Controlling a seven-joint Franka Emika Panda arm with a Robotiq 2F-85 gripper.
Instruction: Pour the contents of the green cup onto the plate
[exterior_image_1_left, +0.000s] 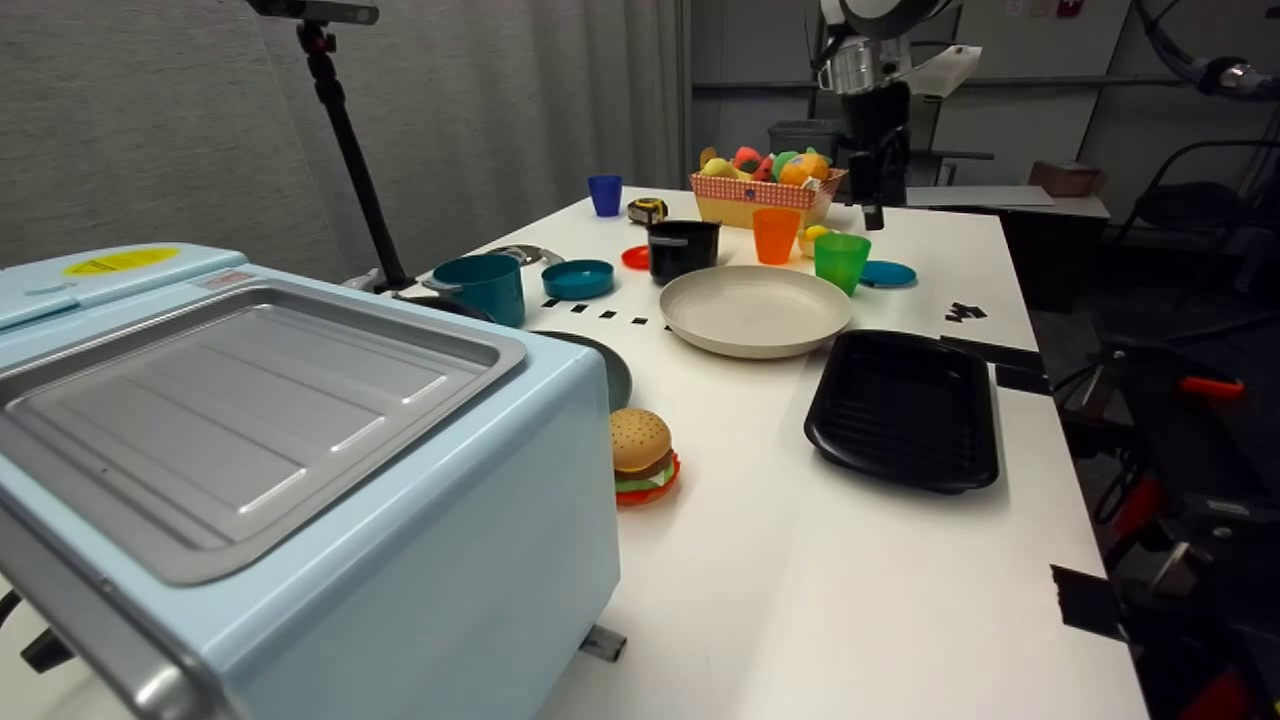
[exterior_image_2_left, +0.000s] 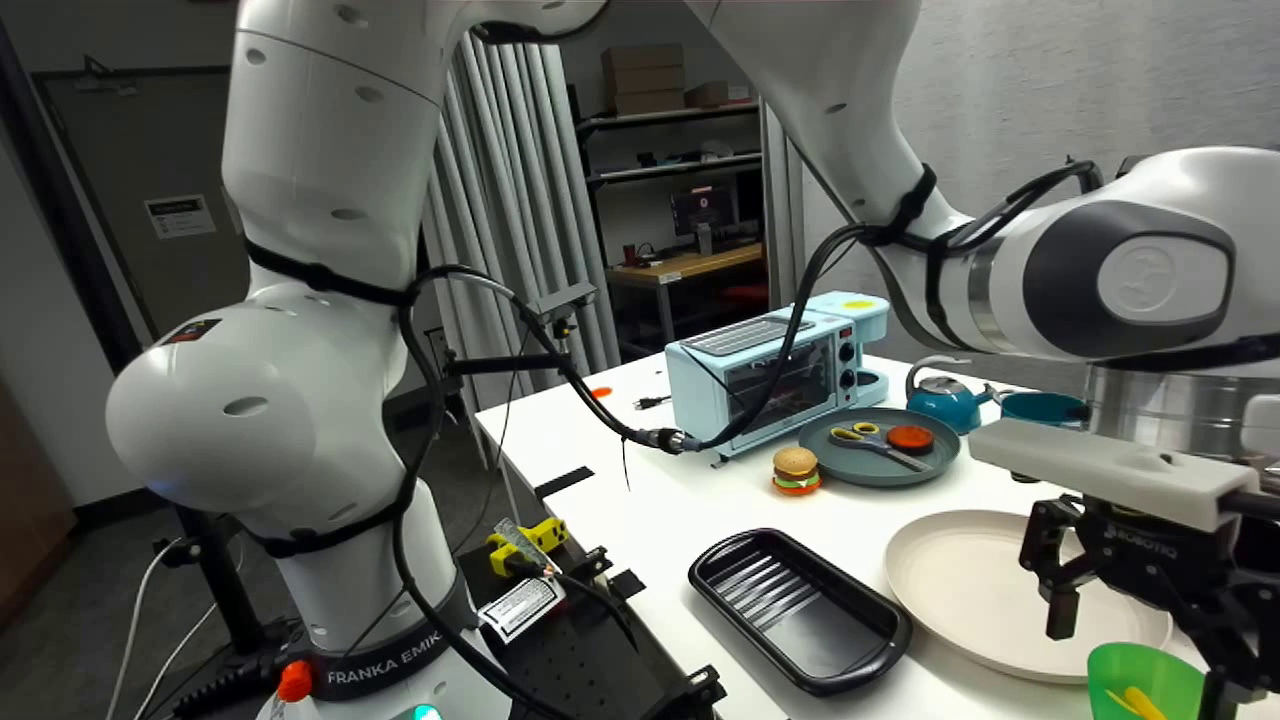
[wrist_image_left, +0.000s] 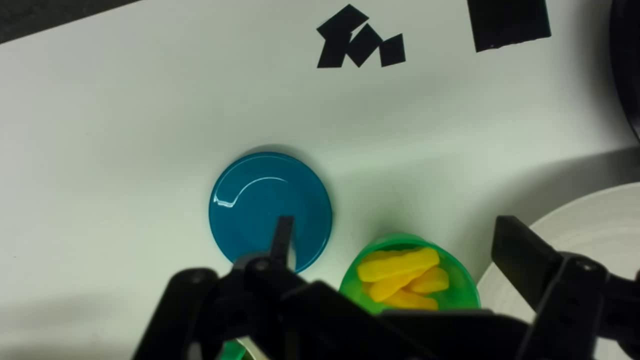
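The robot's gripper (wrist_image_left: 400, 239) has its two fingers (wrist_image_left: 522, 260) spread wide and hangs above the green cup (exterior_image_1_left: 841, 262). The cup stands upright on the white table (exterior_image_1_left: 720, 560), with yellow pieces (wrist_image_left: 400, 265) lying inside it. The big, pale plate (exterior_image_1_left: 757, 310) is right next to the cup, but I can't quite tell if they touch. A round blue dish (wrist_image_left: 270, 195) sits near the cup too, and a black tray (exterior_image_1_left: 905, 410) is by the plate.
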